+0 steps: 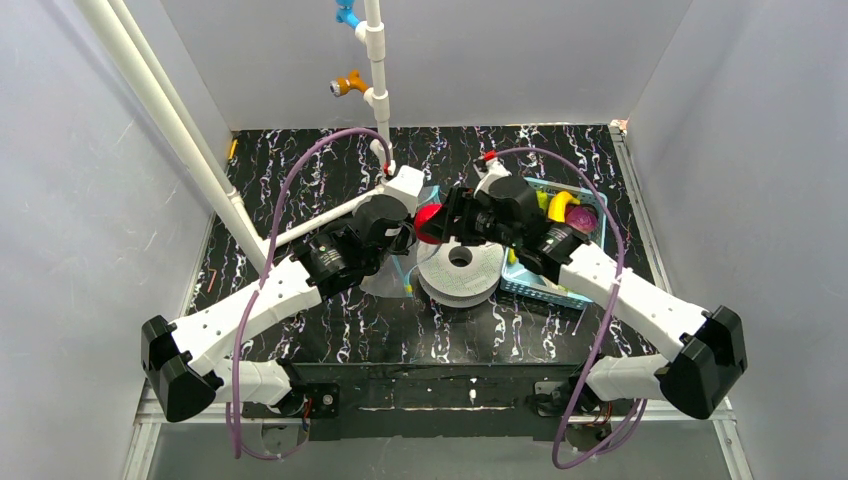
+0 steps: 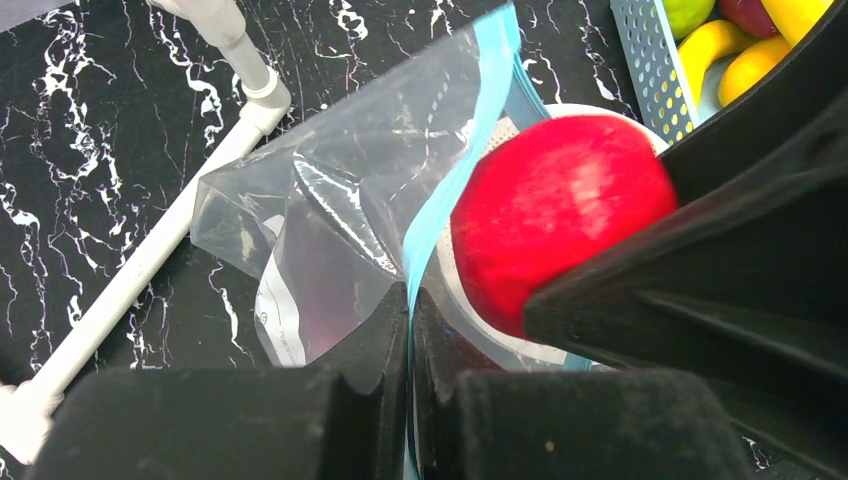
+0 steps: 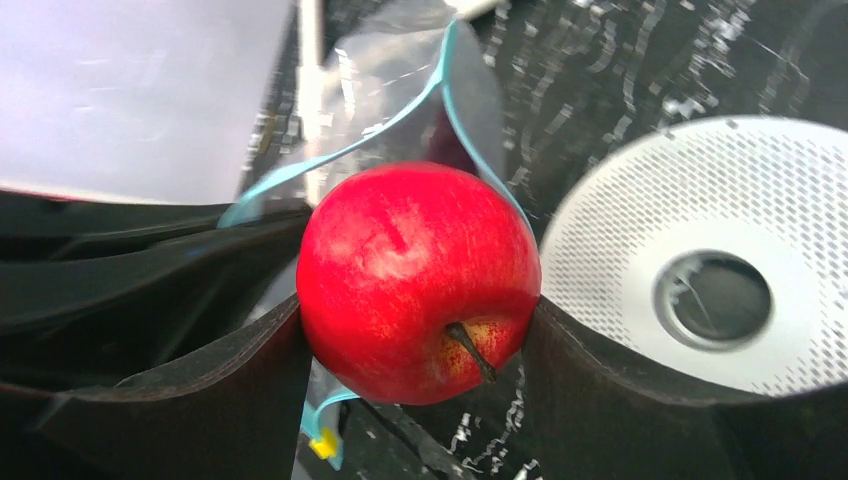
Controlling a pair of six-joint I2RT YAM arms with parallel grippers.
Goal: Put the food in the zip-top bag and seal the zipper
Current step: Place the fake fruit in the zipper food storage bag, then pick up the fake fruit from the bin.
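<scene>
My right gripper is shut on a red apple, held at the open mouth of the clear zip-top bag. The apple also shows in the top view and the left wrist view. My left gripper is shut on the bag's teal-blue zipper strip, holding that edge up. The zipper loops open behind the apple, with a yellow slider at its low end. A banana, a green pear and other fruit lie in the light-blue basket.
A round white perforated disc with a centre hole lies just to the right of the bag. A white pipe runs diagonally across the left of the table, and also shows in the left wrist view. The basket stands at the right.
</scene>
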